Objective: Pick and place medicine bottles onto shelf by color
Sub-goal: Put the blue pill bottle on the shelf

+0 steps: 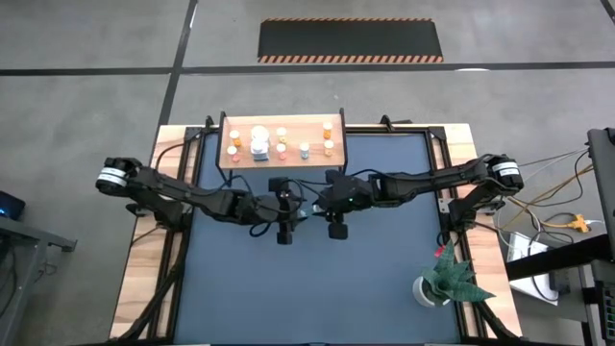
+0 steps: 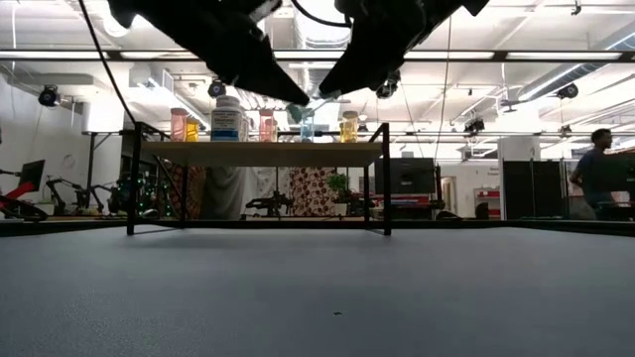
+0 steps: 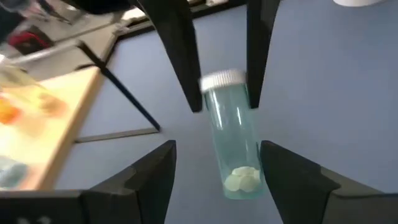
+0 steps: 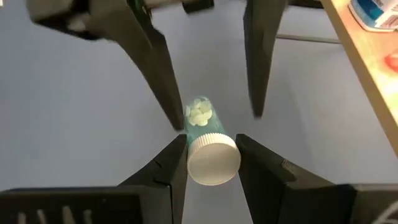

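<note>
We see the right gripper point(image 4: 211, 163) pinching a greenish bottle point(image 4: 205, 140) by its cap above the mat (mid-air, near the shelf point(image 1: 281, 160)); the left gripper point(image 3: 217, 171) stands spread around its body.

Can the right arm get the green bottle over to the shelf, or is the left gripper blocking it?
Probably yes. The right gripper clamps the cap of the green bottle, the left gripper stands open around its body, and the shelf lies just beyond both.
</note>
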Controlling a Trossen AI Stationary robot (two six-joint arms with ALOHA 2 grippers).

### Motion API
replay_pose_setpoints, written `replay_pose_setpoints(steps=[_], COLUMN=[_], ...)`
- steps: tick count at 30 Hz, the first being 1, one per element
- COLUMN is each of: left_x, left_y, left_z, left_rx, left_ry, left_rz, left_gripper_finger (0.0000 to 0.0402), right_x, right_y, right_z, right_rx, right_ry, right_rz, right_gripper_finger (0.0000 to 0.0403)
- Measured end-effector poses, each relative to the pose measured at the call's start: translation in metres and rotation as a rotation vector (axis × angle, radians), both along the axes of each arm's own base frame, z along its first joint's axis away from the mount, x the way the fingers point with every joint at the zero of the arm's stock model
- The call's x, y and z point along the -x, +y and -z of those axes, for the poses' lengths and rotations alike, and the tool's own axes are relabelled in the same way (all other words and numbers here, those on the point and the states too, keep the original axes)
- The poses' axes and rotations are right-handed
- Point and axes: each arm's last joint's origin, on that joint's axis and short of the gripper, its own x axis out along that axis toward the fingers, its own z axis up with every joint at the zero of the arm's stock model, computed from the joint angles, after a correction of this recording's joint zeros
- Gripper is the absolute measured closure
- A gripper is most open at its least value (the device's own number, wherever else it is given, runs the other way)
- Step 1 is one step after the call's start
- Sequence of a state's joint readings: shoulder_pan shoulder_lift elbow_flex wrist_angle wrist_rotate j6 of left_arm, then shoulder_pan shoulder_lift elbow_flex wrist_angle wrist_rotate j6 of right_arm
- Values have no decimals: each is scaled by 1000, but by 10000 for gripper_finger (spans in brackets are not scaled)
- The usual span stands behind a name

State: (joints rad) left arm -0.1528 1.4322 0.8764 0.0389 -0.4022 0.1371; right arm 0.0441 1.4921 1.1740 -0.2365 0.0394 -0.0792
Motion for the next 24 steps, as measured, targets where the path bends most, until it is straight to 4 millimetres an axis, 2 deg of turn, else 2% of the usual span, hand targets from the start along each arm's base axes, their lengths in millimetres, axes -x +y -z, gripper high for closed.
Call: replay_pose_setpoints(steps=[5,12,15,24], left_x=[-2,-2,-2,-2], left_y=[3,4,4,5], left_z=[3,2,2,2], left_rx=[56,57,57,48], left_ry=[14,16,16,11], left_rz=[80,78,78,59], left_gripper_finger=[185,193,217,323], right_x=[-1,-2,-2,-2], right_y=[-2,-4,-4,-4], right_z=[-1,-2,-3,-3], right_rx=[6,27,34,50], right_ry=[-12,-29,-38,-39], right_rz=[-1,-12,-17,-30], right_gripper_finger=[290,290,290,287])
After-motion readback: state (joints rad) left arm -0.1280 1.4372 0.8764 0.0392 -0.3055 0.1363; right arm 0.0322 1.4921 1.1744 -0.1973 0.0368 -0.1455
